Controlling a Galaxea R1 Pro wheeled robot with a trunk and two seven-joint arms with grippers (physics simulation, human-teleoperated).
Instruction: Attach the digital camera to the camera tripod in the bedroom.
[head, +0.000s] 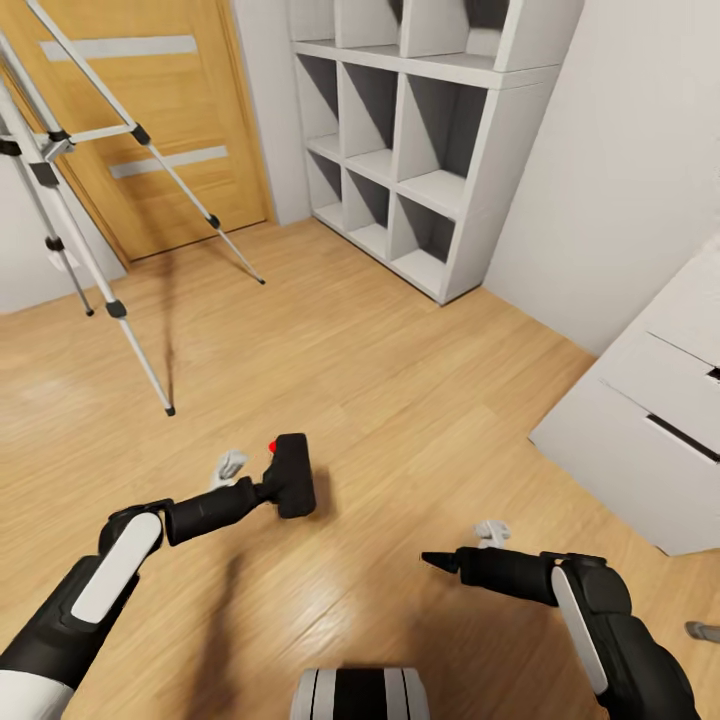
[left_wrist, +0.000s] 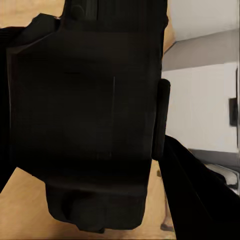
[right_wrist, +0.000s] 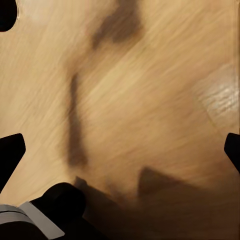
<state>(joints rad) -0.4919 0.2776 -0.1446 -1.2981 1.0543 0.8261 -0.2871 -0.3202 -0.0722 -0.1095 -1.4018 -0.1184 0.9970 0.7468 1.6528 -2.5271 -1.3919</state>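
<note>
The digital camera (head: 291, 476), black with a small red spot, hangs low over the wood floor in the head view. My left gripper (head: 268, 487) is shut on it from the left. Up close in the left wrist view, the camera's dark body (left_wrist: 85, 115) sits against a black finger (left_wrist: 200, 200). The camera tripod (head: 60, 150) stands at the far left, with its silver legs spread and its head out of the picture. My right gripper (head: 440, 560) hovers over bare floor at the lower right. It is open, its fingertips (right_wrist: 10, 152) far apart with nothing between them.
This is the bedroom. A wooden door (head: 160, 120) with pale stripes is behind the tripod. A white cube shelf (head: 430, 150) stands against the far wall. A white drawer unit (head: 650, 420) juts in at the right. Light wood floor (head: 400, 380) stretches between them.
</note>
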